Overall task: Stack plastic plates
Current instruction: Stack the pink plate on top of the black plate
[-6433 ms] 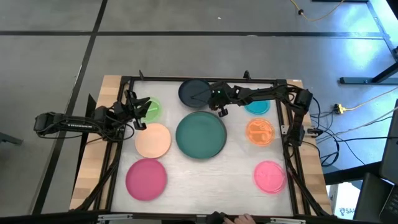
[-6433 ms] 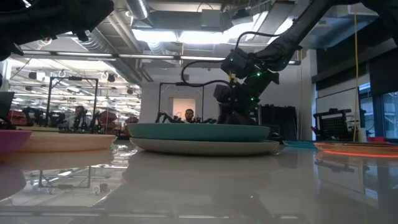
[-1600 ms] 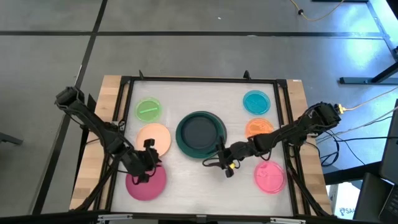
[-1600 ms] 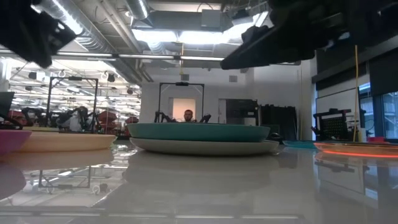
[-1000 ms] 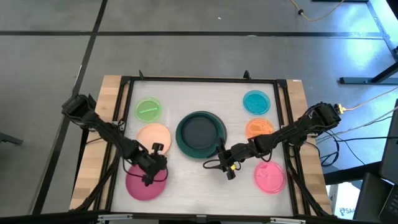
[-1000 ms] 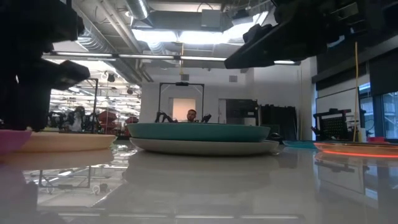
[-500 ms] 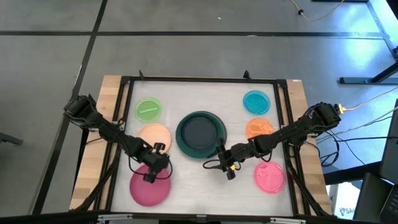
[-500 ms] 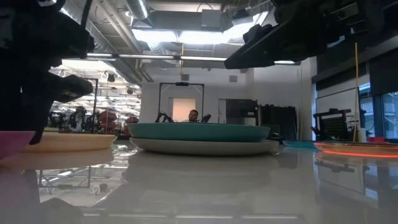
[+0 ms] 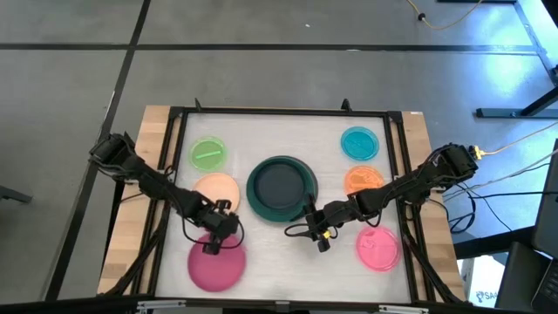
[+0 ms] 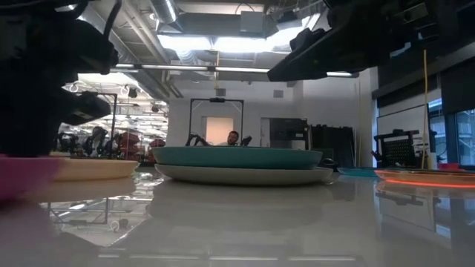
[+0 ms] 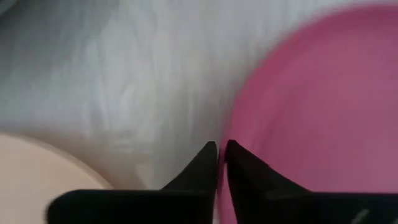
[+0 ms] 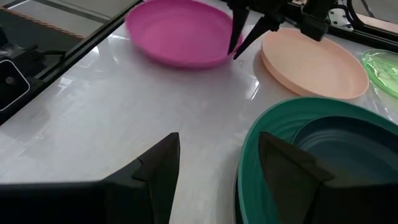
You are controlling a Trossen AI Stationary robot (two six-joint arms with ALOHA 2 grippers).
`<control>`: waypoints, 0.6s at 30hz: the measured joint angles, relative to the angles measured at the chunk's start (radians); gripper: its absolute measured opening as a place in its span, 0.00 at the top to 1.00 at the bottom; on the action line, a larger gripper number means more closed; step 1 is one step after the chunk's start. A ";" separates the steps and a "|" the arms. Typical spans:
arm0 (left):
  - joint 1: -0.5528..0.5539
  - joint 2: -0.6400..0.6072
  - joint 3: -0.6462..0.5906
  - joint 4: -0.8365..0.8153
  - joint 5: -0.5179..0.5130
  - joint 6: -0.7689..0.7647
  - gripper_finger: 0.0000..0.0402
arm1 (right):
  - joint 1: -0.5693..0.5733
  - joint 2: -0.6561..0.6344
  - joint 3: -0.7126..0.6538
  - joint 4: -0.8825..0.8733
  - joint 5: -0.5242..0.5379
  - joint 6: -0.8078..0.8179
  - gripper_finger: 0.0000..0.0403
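The magenta plate (image 9: 215,266) lies at the near left, with my left gripper (image 9: 214,237) shut on its far rim. Just beyond it sits the peach plate (image 9: 215,190), and farther back the small green plate (image 9: 207,153). In the middle, the dark green plate (image 9: 281,186) holds the black plate (image 9: 279,183) and rests on the grey plate (image 10: 237,175). The teal (image 9: 359,142), orange (image 9: 362,180) and pink (image 9: 378,247) plates lie flat at the right. My right gripper (image 9: 318,237) hangs open over bare table by the stack's near edge. My left gripper pinches the magenta plate's rim (image 11: 236,124) on the side facing the peach plate. One finger (image 12: 235,34) is inside the rim and the other outside. The fingers come down from above, slanting. Whether the held side is clear of the table does not show.
A dark metal frame (image 9: 279,112) runs round the white tabletop, with wooden borders outside it. Bare table lies between the magenta plate and the pink plate, along the near edge. A person shows far off in the room behind the stack (image 10: 232,138).
The magenta plate has slid a short way toward the table's near edge and a little to the right, away from the peach plate, with my left gripper at its far rim. My right gripper has moved to the stack's near edge and opened partway.
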 joint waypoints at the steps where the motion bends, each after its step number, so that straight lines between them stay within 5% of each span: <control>1: 0.005 0.000 0.000 0.002 0.001 -0.001 0.97 | 0.000 0.000 0.000 -0.006 0.007 -0.001 0.49; 10: 0.066 -0.036 0.056 -0.011 -0.016 -0.023 0.99 | 0.000 -0.070 0.000 -0.123 0.081 -0.028 0.49; 18: 0.147 -0.123 0.169 -0.016 -0.160 -0.004 0.96 | 0.000 -0.231 0.001 -0.367 0.104 0.016 0.49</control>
